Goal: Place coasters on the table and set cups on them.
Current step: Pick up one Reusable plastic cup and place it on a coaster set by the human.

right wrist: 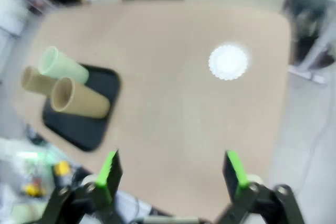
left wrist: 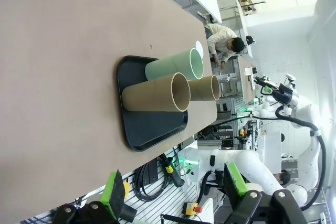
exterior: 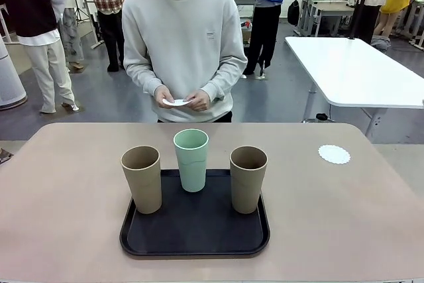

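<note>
Lying near table [exterior: 59, 177] edge, coaster [exterior: 334, 154]

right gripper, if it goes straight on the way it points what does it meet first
Probably bare table, between the coaster and the tray; the right gripper points at neither, though blur leaves depth unclear.

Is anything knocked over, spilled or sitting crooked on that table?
Nothing stands out: the left tan cup, the mint cup and the right tan cup stand upright on the black tray; one coaster lies flat on the table, far right.
</note>
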Controlling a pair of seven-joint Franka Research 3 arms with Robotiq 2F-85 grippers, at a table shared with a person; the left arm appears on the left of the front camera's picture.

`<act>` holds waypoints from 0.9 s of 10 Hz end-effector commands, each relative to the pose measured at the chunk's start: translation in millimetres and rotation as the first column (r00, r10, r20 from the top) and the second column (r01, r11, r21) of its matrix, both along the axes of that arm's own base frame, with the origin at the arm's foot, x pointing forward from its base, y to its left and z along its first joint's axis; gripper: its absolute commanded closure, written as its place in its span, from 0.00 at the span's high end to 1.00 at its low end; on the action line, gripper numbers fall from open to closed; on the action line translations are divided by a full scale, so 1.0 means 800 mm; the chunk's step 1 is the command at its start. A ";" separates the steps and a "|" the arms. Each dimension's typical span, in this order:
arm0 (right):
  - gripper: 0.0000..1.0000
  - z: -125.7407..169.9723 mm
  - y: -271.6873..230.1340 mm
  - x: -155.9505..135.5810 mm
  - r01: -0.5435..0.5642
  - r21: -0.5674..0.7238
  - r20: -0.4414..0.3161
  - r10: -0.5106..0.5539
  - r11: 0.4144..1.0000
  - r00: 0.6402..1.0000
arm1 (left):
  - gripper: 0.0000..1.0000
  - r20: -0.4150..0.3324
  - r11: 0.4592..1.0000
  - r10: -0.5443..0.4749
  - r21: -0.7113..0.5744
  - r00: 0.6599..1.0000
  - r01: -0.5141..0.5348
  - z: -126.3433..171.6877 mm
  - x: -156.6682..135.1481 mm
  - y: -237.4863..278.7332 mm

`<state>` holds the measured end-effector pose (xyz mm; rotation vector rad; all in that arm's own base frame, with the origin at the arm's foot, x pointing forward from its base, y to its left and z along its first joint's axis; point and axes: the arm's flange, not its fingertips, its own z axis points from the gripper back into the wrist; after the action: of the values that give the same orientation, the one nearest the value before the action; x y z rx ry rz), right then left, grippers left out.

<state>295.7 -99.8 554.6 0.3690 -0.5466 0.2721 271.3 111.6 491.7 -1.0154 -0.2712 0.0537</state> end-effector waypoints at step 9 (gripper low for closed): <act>1.00 -0.104 0.172 0.009 -0.703 -0.324 -0.325 0.623 0.633 0.711 | 1.00 0.010 1.000 -0.012 -0.007 1.000 0.012 0.000 0.001 -0.001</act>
<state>302.7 44.5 482.5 0.0994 -0.0383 1.0713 271.4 111.3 491.6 -1.0150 -0.2703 0.0533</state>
